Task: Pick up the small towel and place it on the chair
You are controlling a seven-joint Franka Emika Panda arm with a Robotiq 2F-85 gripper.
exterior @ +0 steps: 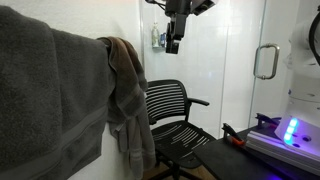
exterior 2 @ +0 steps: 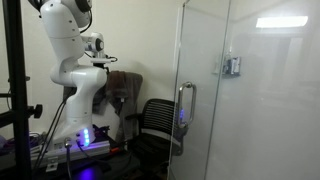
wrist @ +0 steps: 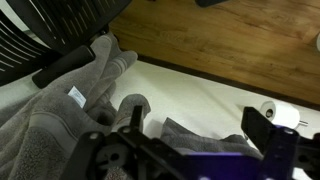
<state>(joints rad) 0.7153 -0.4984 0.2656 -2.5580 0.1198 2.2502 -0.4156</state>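
Observation:
The small brownish-grey towel (exterior: 125, 90) hangs against a white wall, next to a large dark grey towel (exterior: 50, 90); it also shows in an exterior view (exterior 2: 120, 92). The black mesh chair (exterior: 172, 112) stands just beside it on the floor (exterior 2: 155, 122). My gripper (exterior: 174, 38) hangs high above the chair, apart from the towel, also seen beside the white arm (exterior 2: 100, 45). In the wrist view the gripper (wrist: 200, 120) is open and empty, with grey towel folds (wrist: 70, 110) below at the left and the chair (wrist: 40, 40) at the top left.
A glass door with a metal handle (exterior: 265, 60) stands behind the chair, also seen in an exterior view (exterior 2: 185, 105). A device with a blue light (exterior: 290, 130) sits on a stand. Wooden floor (wrist: 230, 35) lies below. A small fixture (exterior: 158, 38) is on the wall.

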